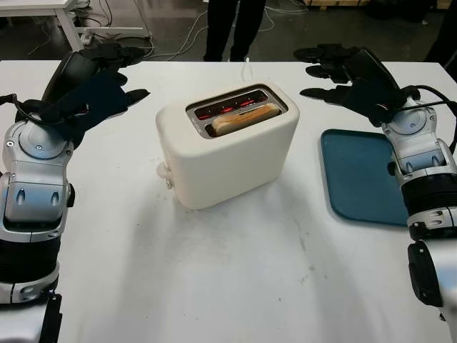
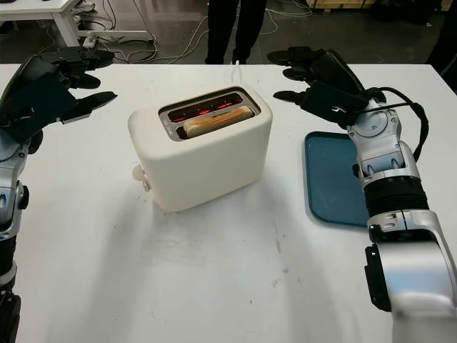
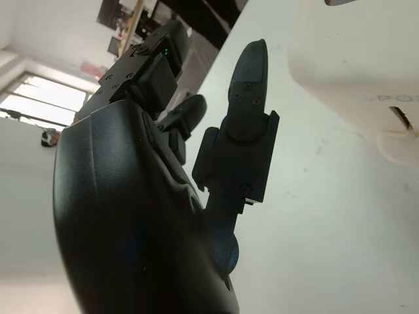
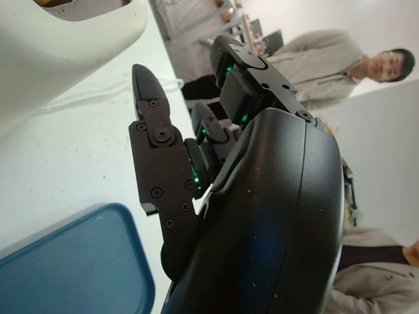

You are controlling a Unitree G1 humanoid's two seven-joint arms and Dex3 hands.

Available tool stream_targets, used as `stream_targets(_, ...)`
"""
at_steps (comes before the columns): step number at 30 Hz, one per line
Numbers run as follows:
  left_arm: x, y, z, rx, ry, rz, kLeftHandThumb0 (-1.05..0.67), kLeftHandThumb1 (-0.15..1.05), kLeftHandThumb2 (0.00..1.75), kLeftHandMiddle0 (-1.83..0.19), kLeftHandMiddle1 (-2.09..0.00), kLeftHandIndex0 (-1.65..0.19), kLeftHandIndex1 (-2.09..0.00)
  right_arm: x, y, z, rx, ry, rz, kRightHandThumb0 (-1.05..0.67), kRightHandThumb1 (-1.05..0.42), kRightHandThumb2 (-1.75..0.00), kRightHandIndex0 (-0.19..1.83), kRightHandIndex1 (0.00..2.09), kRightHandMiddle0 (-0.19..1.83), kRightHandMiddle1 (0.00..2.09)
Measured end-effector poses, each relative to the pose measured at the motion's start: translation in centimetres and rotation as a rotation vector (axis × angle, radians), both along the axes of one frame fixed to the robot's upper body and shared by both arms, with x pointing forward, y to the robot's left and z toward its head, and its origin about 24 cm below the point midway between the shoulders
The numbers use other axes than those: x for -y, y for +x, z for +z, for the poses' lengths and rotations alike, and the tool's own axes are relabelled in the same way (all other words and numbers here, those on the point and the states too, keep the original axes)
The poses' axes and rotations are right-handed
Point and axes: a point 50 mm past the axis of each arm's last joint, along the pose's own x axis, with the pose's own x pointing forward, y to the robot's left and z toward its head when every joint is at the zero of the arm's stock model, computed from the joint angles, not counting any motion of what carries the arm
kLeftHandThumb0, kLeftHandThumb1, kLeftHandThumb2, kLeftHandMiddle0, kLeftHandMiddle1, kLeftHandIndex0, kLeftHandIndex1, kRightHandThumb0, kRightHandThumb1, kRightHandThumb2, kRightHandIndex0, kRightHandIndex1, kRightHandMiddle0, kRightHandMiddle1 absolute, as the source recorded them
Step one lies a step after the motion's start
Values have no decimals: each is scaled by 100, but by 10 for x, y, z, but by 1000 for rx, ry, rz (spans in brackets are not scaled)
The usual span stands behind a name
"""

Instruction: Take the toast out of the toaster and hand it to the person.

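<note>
A cream two-slot toaster (image 1: 228, 153) stands in the middle of the white table (image 1: 235, 271). A browned slice of toast (image 1: 244, 118) lies in its nearer slot, top edge showing; the farther slot glows red. My left hand (image 1: 114, 75) is raised to the left of the toaster, open and holding nothing. My right hand (image 1: 328, 71) is raised to the right of the toaster, behind the tray, open as well. A person (image 1: 232, 28) in dark trousers stands at the table's far edge, behind the toaster.
A flat teal tray (image 1: 360, 175) lies on the table right of the toaster, under my right forearm. The toaster's white cord (image 1: 247, 70) runs off the far edge. One more person appears in the right wrist view.
</note>
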Motion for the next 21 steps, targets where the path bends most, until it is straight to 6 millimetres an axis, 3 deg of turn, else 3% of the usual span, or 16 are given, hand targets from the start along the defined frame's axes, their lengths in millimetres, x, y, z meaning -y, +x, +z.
stream_targets(21,0,0,0,-4,-3,3,-41,92,15,-20,-81,-53,-7,0,0,0,2,0,1,-29,-92,-3,60,0,57,0)
